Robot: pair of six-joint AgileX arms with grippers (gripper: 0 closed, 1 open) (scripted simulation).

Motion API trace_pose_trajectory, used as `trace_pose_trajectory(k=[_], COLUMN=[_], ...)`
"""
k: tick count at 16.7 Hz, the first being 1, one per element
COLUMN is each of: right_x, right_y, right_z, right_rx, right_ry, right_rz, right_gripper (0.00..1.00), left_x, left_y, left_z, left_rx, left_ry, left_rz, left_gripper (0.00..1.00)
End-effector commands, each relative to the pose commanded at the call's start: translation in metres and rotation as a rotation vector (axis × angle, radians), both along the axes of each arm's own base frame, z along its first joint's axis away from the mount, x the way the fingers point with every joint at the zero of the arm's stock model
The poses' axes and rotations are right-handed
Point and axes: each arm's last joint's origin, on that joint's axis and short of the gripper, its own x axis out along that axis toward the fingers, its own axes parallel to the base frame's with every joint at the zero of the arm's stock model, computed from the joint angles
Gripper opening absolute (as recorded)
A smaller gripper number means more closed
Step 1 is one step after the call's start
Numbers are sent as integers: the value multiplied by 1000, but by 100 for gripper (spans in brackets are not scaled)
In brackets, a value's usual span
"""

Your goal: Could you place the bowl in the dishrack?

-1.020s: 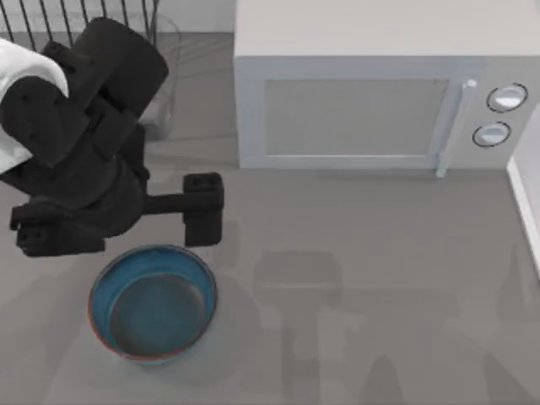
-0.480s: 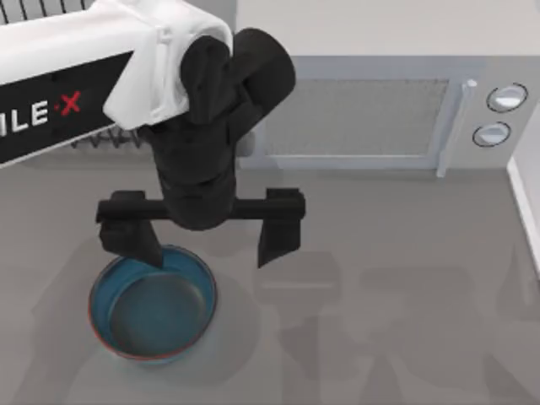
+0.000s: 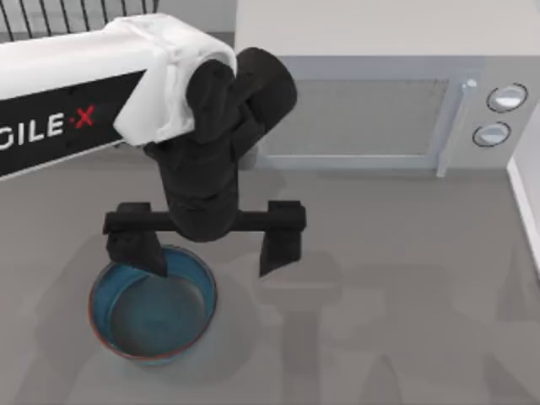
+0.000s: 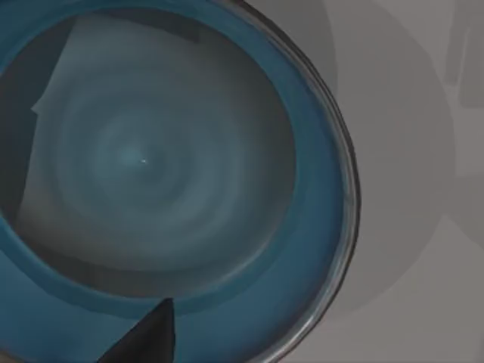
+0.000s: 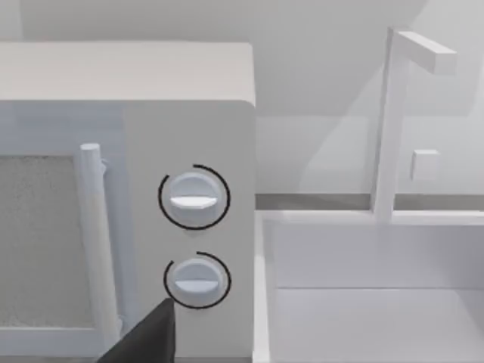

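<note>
Now left hand [image 3: 207,257] spread wide at lower left of frame, one finger [image 3: 139,253] over bowl [image 3: 153,304] rim, other finger over bare counter [image 3: 396,287].

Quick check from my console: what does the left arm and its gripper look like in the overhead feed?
The left arm has a white boxy link with a black side panel carrying white lettering and a red X. Its wrist is rounded matte black. The left gripper is a black crossbar with two blocky, tapering black fingers. No cables show.

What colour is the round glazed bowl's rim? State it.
Thin reddish-brown rim on the round blue glazed bowl, greyish-blue inside; clearest in the top view.
</note>
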Motion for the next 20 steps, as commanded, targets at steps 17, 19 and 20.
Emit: trace_pose_trajectory(k=[17, 19, 20], right_x=[0, 0, 0], right_y=[0, 0, 0], right_z=[0, 0, 0], right_rx=[0, 0, 0], right_ry=[0, 0, 0], right_rz=[0, 0, 0], right_gripper=[100, 100, 100], left_x=[-2, -2, -2], left_y=[0, 0, 0], left_z=[-79, -79, -79], left_rx=[-2, -2, -2], left_ry=[-2, -2, -2], left_rz=[0, 0, 0], left_gripper=[62, 47, 40])
